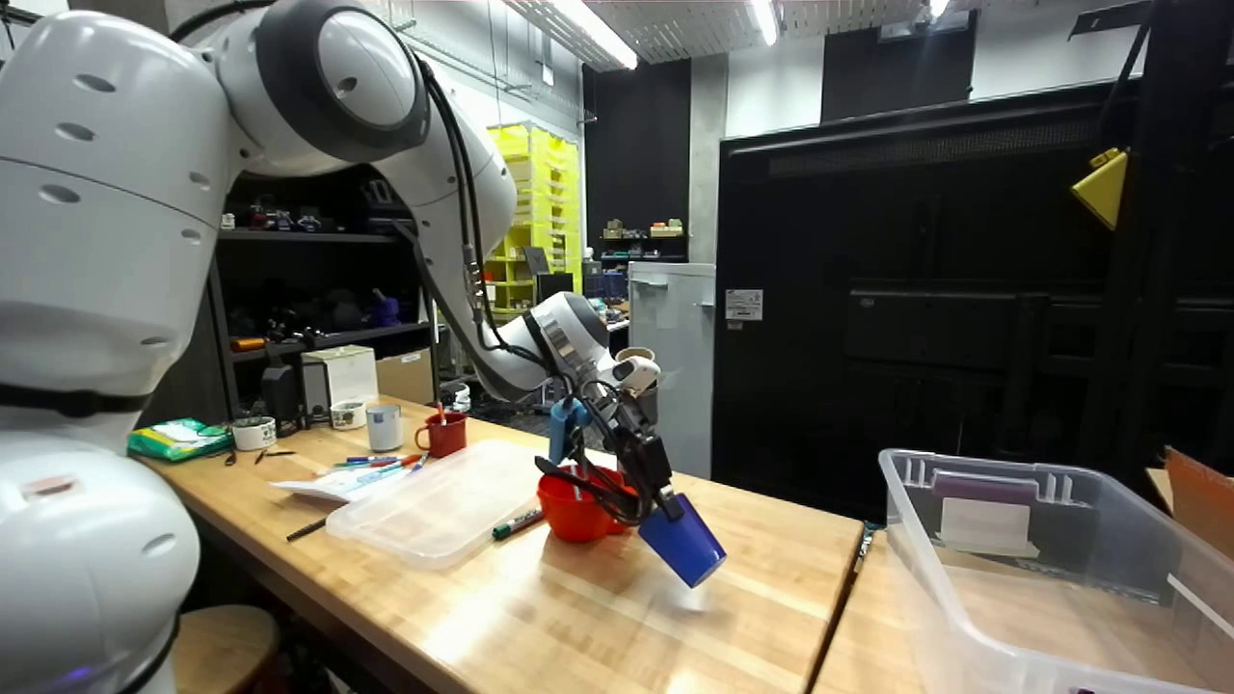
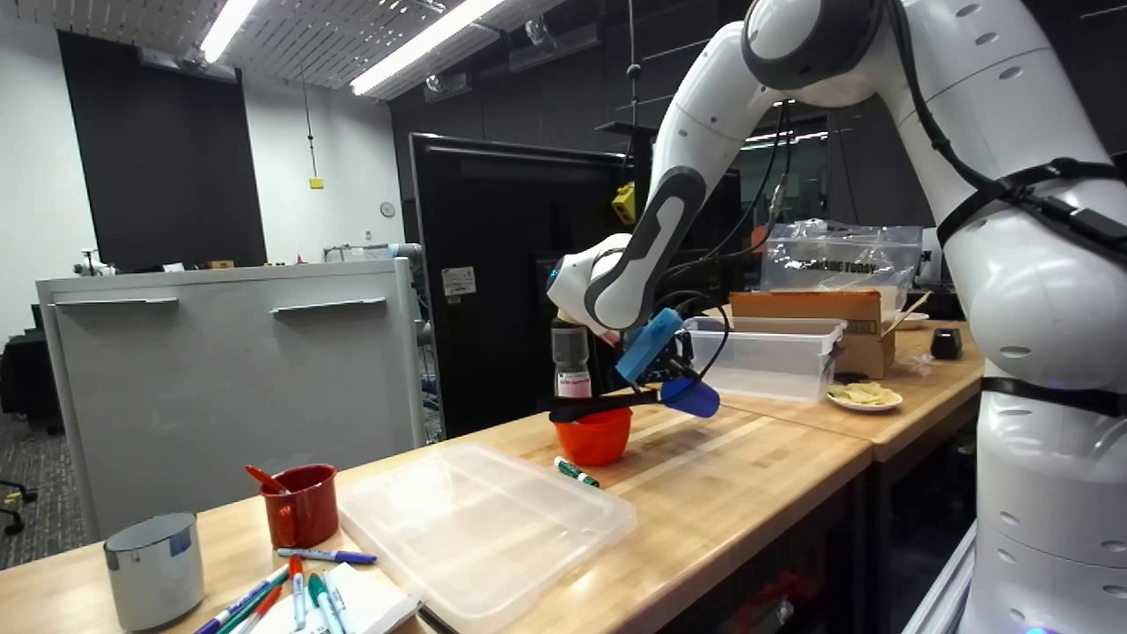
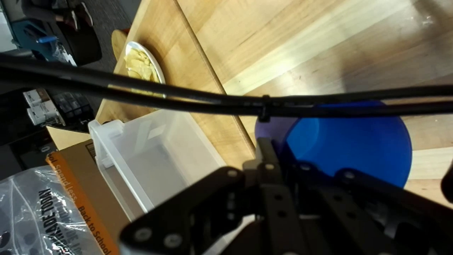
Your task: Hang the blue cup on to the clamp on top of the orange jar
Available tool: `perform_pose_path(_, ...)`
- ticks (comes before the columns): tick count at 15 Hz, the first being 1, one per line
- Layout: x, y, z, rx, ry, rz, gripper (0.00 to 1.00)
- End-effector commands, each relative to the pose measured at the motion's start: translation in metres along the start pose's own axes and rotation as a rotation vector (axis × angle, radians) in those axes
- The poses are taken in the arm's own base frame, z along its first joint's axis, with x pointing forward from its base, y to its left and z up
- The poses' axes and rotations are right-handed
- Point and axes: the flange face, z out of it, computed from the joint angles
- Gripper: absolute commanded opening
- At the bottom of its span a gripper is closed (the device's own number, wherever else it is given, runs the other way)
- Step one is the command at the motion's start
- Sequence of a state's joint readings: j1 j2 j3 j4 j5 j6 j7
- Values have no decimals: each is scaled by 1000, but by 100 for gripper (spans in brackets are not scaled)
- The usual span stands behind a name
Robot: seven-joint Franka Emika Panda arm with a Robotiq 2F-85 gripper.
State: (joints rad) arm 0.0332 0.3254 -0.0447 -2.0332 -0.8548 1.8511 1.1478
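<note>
The blue cup (image 1: pixel 683 542) hangs tilted in the air over the table, its base pointing down and away; it also shows in an exterior view (image 2: pixel 691 401). In the wrist view the cup (image 3: pixel 350 145) opens toward the camera. My gripper (image 3: pixel 274 152) is shut on its wall near the rim; it also shows in an exterior view (image 1: pixel 667 508). The orange jar (image 1: pixel 569 511) stands upright on the table beside the cup, also seen in an exterior view (image 2: pixel 594 440). A long black object (image 2: pixel 607 404) lies across the jar's mouth; I cannot tell whether it is the clamp.
A flat clear plastic lid (image 1: pixel 443 501) and a green marker (image 1: pixel 518 523) lie near the jar. A clear bin (image 2: pixel 757 383) and a plate (image 2: pixel 867 409) of chips stand past the table seam. A red mug (image 2: pixel 304 506) and pens are at the far end.
</note>
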Motion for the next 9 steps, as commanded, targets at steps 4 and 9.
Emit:
perform_pose_path(4, -7, -2, -14, -8, 2, -15, 1)
perform_pose_path(9, -13, -9, -21, -9, 13, -30, 1)
